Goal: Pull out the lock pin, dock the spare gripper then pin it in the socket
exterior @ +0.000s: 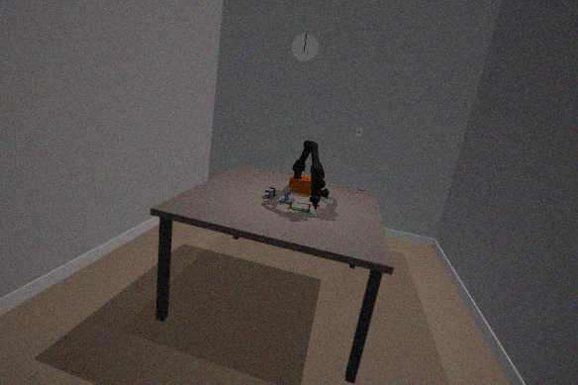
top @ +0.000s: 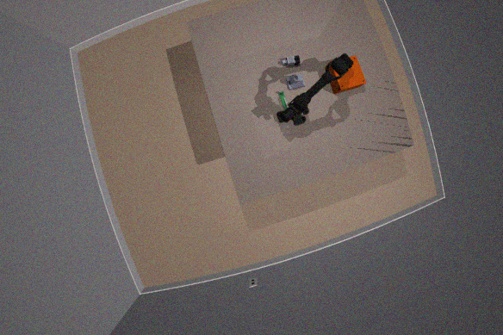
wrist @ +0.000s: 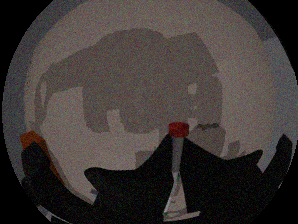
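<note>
Perhaps a plain room set up as a robot workspace: table [exterior: 238, 214], wall clock [exterior: 305, 47], outlet [top: 252, 282] [exterior: 358, 132].

A grey-brown table [top: 267, 169] [exterior: 297, 234] [wrist: 65, 115] with a dark edge stands on dark legs. Seen from outside, an orange box [top: 357, 76] [exterior: 299, 185] [wrist: 31, 139] sits on its far part; nearer are a grey-and-black spare gripper [top: 291, 60] [exterior: 269, 193] at left, a grey mount [top: 295, 82] [exterior: 286, 199] to its right, and a green holder [top: 282, 99] [exterior: 300, 209] nearest and right of the mount
</note>
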You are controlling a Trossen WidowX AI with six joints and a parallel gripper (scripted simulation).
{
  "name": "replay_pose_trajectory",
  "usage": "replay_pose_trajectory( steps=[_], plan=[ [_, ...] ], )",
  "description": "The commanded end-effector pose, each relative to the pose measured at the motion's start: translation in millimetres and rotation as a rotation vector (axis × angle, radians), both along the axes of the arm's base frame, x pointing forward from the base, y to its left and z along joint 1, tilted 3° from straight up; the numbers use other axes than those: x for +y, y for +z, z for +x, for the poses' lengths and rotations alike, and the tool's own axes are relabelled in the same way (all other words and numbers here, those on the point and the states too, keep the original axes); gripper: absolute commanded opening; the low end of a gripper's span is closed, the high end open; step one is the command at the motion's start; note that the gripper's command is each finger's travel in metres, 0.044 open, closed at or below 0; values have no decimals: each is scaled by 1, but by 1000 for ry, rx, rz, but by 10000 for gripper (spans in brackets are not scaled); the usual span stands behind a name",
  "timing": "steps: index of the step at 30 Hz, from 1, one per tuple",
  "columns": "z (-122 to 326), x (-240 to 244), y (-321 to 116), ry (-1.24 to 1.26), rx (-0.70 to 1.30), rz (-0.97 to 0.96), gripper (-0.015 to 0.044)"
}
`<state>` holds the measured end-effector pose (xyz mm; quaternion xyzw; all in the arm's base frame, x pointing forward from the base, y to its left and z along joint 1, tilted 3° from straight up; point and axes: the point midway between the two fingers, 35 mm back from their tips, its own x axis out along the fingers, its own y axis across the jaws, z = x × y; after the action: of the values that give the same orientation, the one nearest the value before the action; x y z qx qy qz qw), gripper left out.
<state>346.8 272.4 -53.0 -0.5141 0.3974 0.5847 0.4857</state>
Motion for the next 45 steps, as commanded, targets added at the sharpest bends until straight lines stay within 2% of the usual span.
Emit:
replay_pose_trajectory(
  steps=[1,11,19,23,45],
  plan=[
    [-1,-1,-6,4,2,-2,0],
    [-1,-1,-6,4,2,-2,0],
    [-2,-1,-6,0,4,-3,200],
    [-2,-1,-6,0,4,-3,200],
    [0,0,53,0,-2,2,200]
  ],
)
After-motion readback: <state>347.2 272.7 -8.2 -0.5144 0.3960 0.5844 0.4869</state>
